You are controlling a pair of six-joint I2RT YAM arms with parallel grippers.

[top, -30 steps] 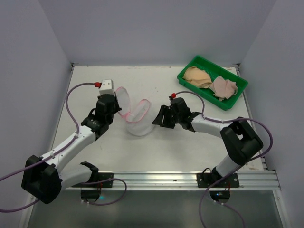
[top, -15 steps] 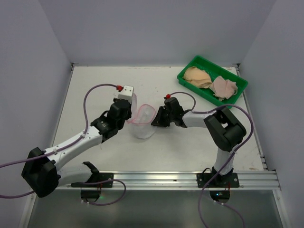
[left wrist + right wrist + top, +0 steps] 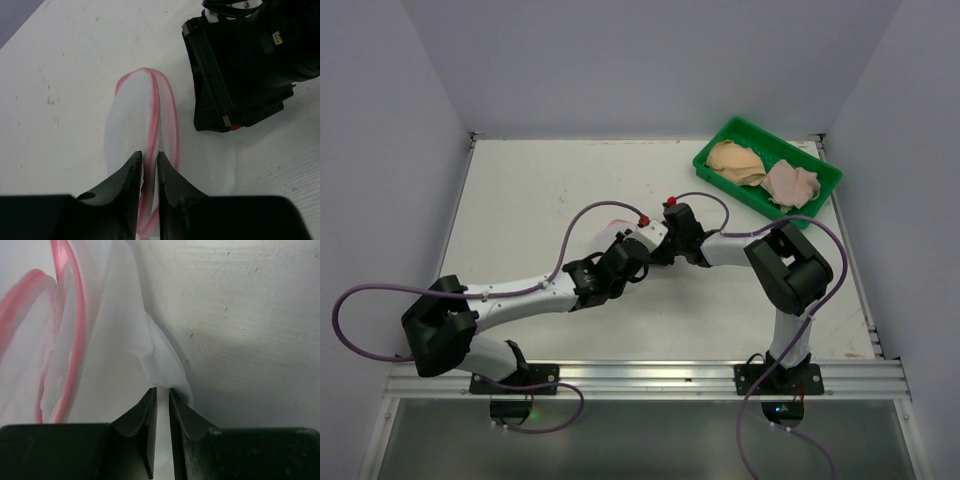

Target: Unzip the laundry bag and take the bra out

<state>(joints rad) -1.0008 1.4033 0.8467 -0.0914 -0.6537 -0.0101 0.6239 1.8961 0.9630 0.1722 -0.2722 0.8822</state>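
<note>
**A:** From above, what's new?

**B:** The left arm has swung from the far left to mid-table. The left gripper [image 3: 625,252] now sits over the laundry bag [image 3: 612,232], close against the right gripper [image 3: 660,248], which was already there. The bag gaped wide a second ago, and now only a white-and-pink sliver shows.

**A:** And the task?

**B:** I'd judge the zip is already undone. Two soft garments, beige and pink and likely bras, lie in the green tray [image 3: 770,138] at far right.

**A:** Left wrist view?

**B:** Its fingers pinch the pink zip trim [image 3: 154,110]. The rim halves stand up, partly apart, and I cannot tell if anything is inside.

**A:** Right wrist view?

**B:** That gripper's jaws were spread a second ago. Now they nip a fold of white mesh. No slider shows anywhere.
</note>
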